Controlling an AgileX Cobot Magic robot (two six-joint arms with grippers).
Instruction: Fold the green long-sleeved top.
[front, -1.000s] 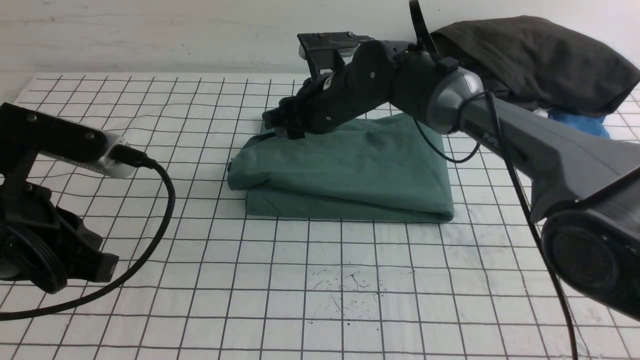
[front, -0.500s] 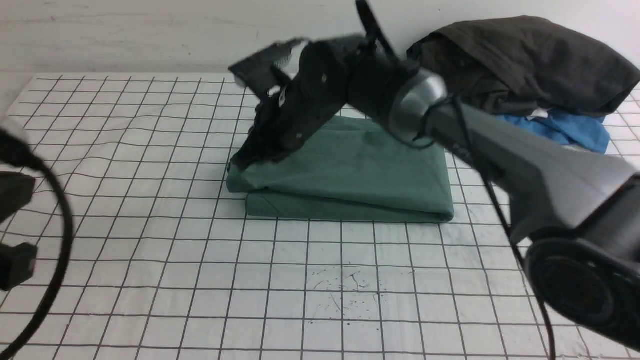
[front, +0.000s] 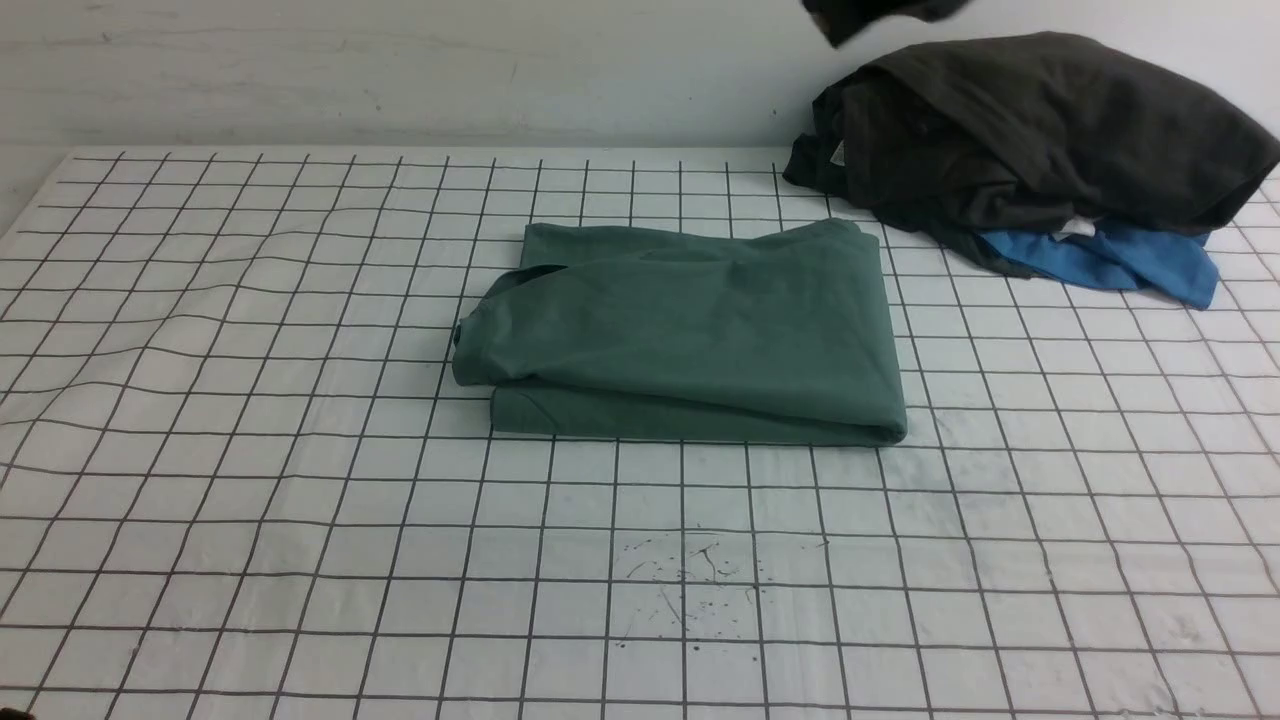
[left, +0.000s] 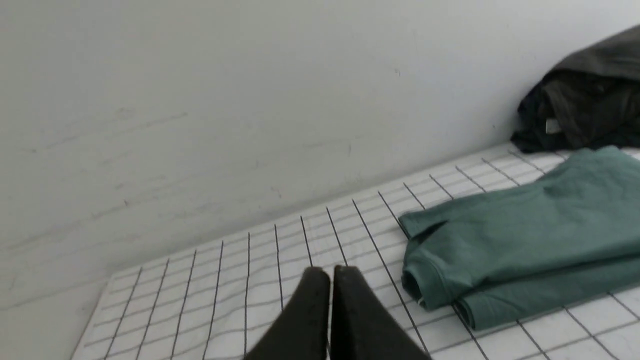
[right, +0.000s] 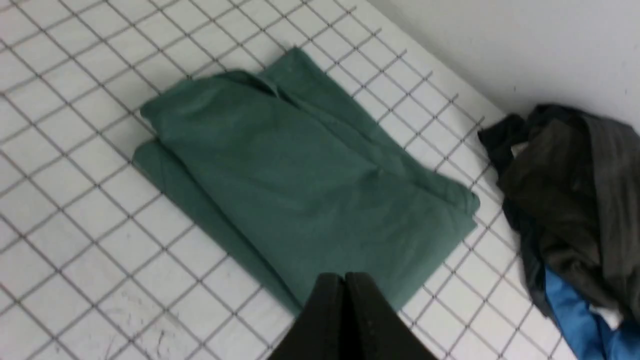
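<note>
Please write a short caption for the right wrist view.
Shut right gripper above the folded green long-sleeved top on the gridded table.

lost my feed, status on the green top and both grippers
Left gripper shut, empty. Right gripper shut, empty, above the table. Green top folded flat, neither gripper on it. Dark garment pile clear of it.

Even, soft light fills my views with no glare; faint shadows hug the cloth. My right pincer (right: 345, 280) looks blurred, close up.
</note>
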